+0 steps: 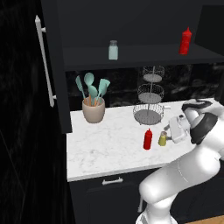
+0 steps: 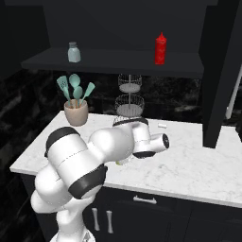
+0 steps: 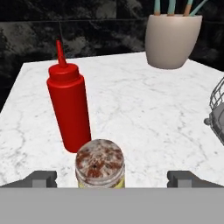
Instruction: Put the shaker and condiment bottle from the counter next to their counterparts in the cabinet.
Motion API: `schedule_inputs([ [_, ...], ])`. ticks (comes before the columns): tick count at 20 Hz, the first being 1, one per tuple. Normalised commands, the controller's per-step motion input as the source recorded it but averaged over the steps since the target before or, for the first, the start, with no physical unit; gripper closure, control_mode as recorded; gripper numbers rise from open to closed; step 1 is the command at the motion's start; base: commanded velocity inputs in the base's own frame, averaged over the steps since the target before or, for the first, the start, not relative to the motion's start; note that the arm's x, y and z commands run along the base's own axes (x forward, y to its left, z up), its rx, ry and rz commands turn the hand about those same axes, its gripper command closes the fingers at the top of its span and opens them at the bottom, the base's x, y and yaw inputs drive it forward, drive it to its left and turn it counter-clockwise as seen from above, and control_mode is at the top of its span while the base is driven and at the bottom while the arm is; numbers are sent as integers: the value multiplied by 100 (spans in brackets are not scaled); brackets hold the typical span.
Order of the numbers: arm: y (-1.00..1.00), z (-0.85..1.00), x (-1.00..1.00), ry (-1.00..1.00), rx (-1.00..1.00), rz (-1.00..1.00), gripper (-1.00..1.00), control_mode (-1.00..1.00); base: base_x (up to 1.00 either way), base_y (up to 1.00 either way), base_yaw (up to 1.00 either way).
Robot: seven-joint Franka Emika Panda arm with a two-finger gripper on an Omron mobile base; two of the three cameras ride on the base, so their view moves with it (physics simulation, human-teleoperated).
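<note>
The yellow-olive shaker (image 3: 99, 168) with a speckled grey cap stands upright on the white marble counter (image 1: 105, 146), right in front of the hand. My gripper (image 3: 111, 179) is open, one fingertip (image 3: 41, 178) far to each side of the shaker and neither touching it. From the left base the shaker (image 1: 162, 139) sits beside the gripper (image 1: 166, 133). The red condiment bottle (image 3: 69, 109) (image 1: 148, 139) stands just beyond it. On the cabinet shelf (image 1: 131, 57) are the counterparts: a pale blue-green shaker (image 1: 113, 50) and a red bottle (image 1: 185, 41).
A beige crock of teal utensils (image 1: 93, 109) stands at the counter's back left, a tiered wire basket (image 1: 149, 98) at the back middle. The cabinet door (image 1: 54, 65) with its white bar handle hangs open at left. My arm covers the counter's right part.
</note>
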Motion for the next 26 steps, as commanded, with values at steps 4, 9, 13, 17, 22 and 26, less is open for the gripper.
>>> schedule_inputs([
  [4,0,-22,0,0,0,10,-100,-100,0,0,0],
  [9,0,-14,0,0,1,13,-100,-100,0,0,0],
  [13,0,-14,1,0,2,17,-100,-100,0,0,0],
  [17,0,-11,4,0,6,18,-100,-100,0,0,0],
  [22,0,-13,8,0,3,16,100,-100,0,0,0],
  [26,-6,-16,19,1,3,8,100,-100,0,0,0],
])
